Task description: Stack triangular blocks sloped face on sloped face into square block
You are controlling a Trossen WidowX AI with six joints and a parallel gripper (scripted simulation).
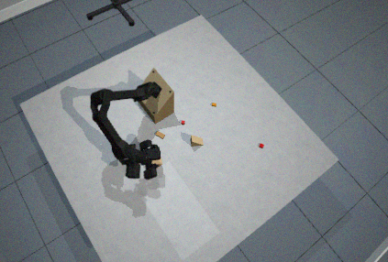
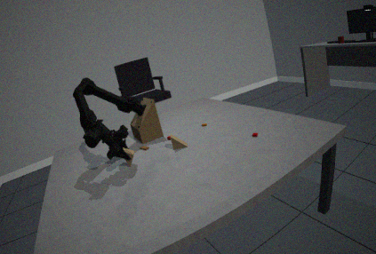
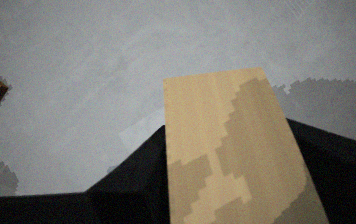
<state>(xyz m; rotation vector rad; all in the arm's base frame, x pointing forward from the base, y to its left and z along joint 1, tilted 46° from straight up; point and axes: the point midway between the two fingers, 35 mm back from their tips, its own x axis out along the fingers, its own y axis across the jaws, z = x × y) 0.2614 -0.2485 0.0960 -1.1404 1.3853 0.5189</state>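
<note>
My gripper (image 1: 152,166) (image 2: 125,155) is shut on a tan triangular block (image 1: 157,162) (image 2: 129,154) (image 3: 230,150) and holds it just above the white table top, at the left of the table. In the wrist view the block's wide flat face fills the middle between the two dark fingers. The other triangular block (image 1: 196,140) (image 2: 178,142) rests on the table to the right of my gripper, apart from it, with its sloped face up.
A large tan wedge-shaped stand (image 1: 159,95) (image 2: 147,123) holds the arm's base behind. A small tan piece (image 1: 160,135) (image 2: 144,147), two red cubes (image 1: 182,122) (image 1: 261,146) and an orange cube (image 1: 214,104) lie scattered on the table (image 1: 260,192).
</note>
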